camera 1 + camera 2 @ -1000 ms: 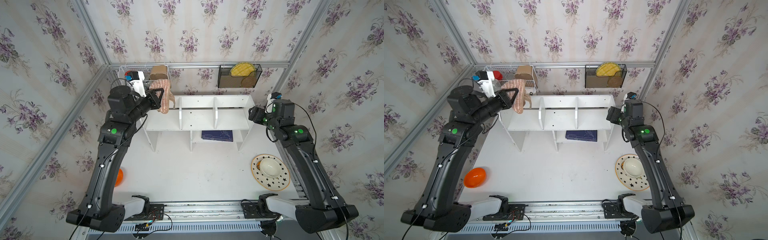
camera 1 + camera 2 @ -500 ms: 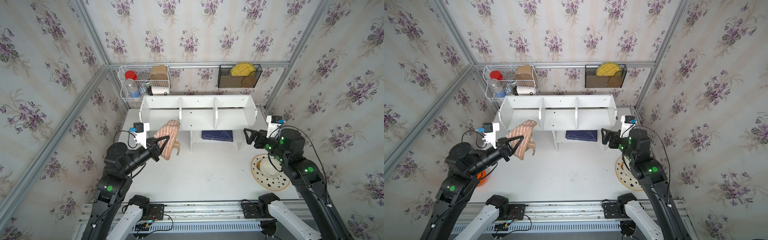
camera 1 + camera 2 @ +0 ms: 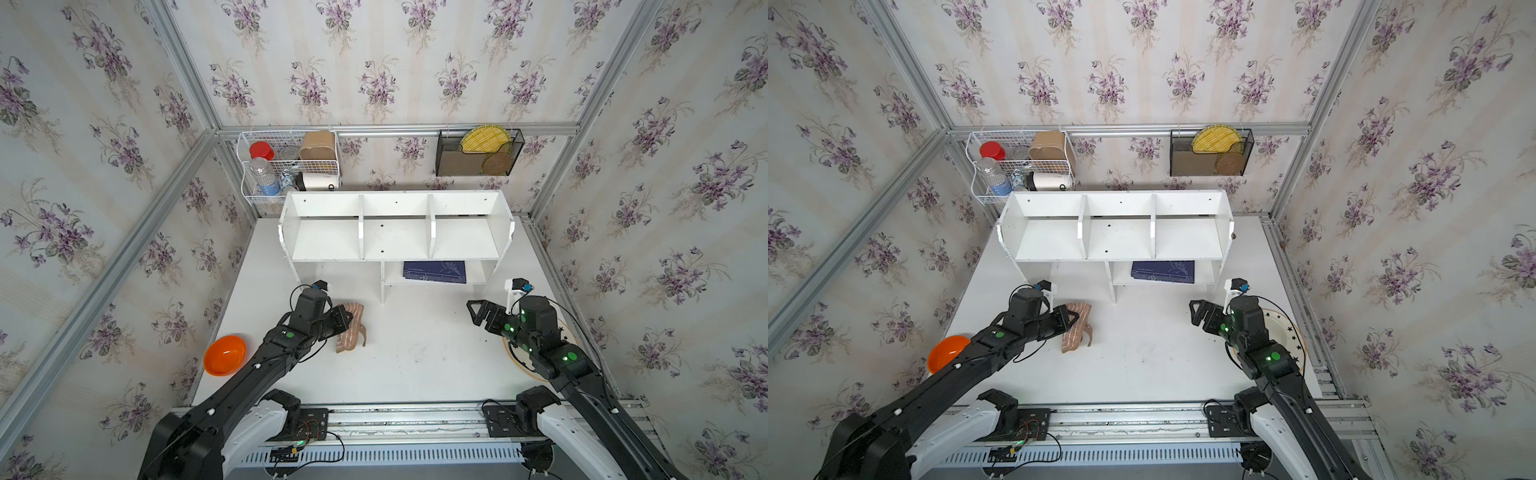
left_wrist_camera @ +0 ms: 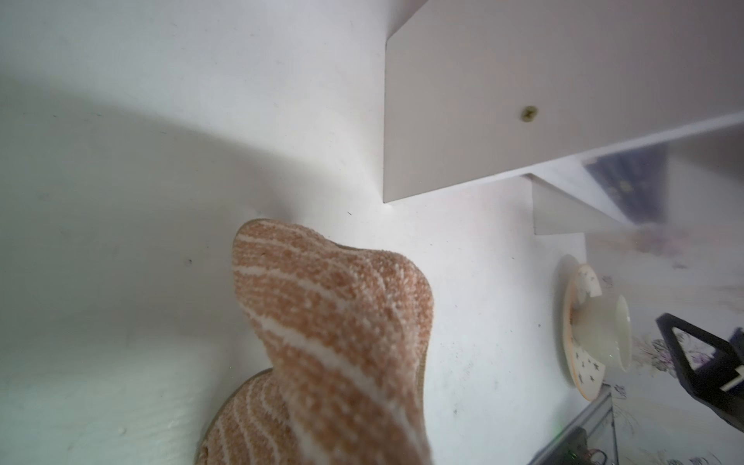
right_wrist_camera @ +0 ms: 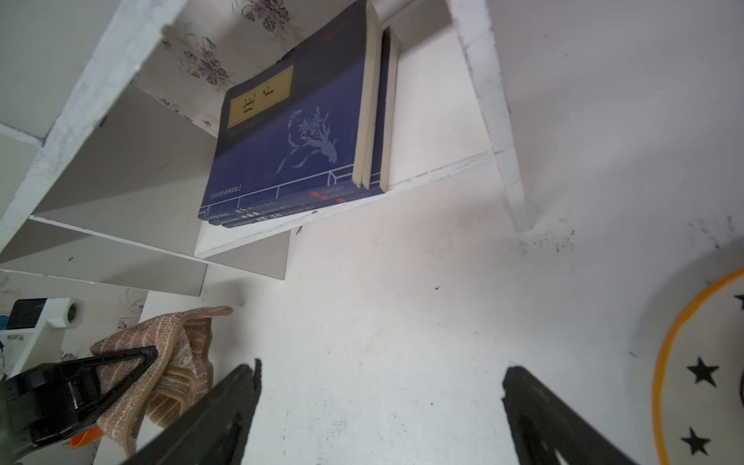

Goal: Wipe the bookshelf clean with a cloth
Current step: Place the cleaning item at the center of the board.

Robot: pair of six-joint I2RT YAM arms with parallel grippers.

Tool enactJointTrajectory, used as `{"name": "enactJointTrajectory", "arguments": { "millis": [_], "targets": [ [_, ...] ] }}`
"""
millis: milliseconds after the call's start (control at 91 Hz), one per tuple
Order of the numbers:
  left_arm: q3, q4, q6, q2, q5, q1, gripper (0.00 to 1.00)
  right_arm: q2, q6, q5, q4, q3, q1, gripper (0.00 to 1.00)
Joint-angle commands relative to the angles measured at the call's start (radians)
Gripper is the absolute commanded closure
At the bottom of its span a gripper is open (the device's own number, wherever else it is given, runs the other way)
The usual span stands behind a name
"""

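The white bookshelf [image 3: 395,232] [image 3: 1117,232] stands at the back of the table, its three upper compartments bare. In front of its left leg my left gripper [image 3: 348,321] [image 3: 1074,317] is shut on the tan striped cloth [image 3: 353,330] [image 3: 1077,332]. The cloth [image 4: 334,322] hangs from the jaws with its lower end on the tabletop, and it hides the fingers in the left wrist view. My right gripper [image 3: 476,313] [image 3: 1195,312] hovers low at the right of the table. It stands wide open [image 5: 380,386] with only bare table between its fingers.
Dark blue books [image 3: 434,272] [image 5: 294,120] lie on the small lower shelf. A starred plate with a cup [image 3: 1291,336] [image 4: 596,322] sits under my right arm. An orange bowl [image 3: 225,355] is at the front left. A white wire basket [image 3: 291,166] and a black mesh rack [image 3: 478,153] hang on the back wall.
Both arms have drawn back from the shelf toward the front. The left gripper carried the cloth from the shelf's upper left down to the table.
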Motion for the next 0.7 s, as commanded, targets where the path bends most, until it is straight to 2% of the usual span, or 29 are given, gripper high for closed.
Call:
{"name": "enactJointTrajectory", "arguments": {
  "millis": [0, 44, 110, 154, 176, 330, 440, 506, 626, 692],
  "targets": [
    [-0.007, 0.127, 0.002, 0.11, -0.064, -0.017, 0.87, 0.004, 0.04, 0.033, 0.077, -0.023, 0.001, 0.01],
    [-0.014, 0.163, 0.01, 0.147, -0.044, -0.023, 0.71, 0.008, 0.04, 0.042, 0.076, -0.03, 0.0, 0.01],
    [-0.017, 0.173, 0.013, 0.16, -0.041, -0.037, 0.55, 0.002, 0.04, 0.067, 0.064, -0.029, 0.0, 0.01],
    [-0.014, 0.165, 0.012, 0.148, -0.047, -0.043, 0.2, -0.007, 0.036, 0.087, 0.059, -0.024, 0.001, 0.0],
    [-0.007, 0.15, 0.016, 0.139, -0.05, -0.043, 0.13, -0.014, 0.035, 0.106, 0.054, -0.021, 0.001, 0.0],
    [0.107, -0.042, 0.095, 0.018, -0.141, -0.044, 0.11, -0.05, 0.022, 0.191, 0.09, -0.017, 0.001, 0.0],
    [0.226, -0.222, 0.185, -0.081, -0.242, -0.044, 0.11, -0.044, 0.015, 0.343, 0.11, -0.012, 0.001, 0.0],
    [0.267, -0.293, 0.234, -0.159, -0.319, -0.044, 0.11, -0.036, -0.006, 0.476, 0.115, -0.013, 0.0, 0.0],
    [0.249, -0.326, 0.259, -0.345, -0.578, -0.043, 0.1, -0.016, -0.004, 0.718, 0.163, -0.016, -0.001, 0.0],
    [0.235, -0.345, 0.263, -0.417, -0.745, -0.042, 0.06, -0.002, -0.046, 0.798, 0.256, -0.032, -0.001, 0.0]
  ]
}}
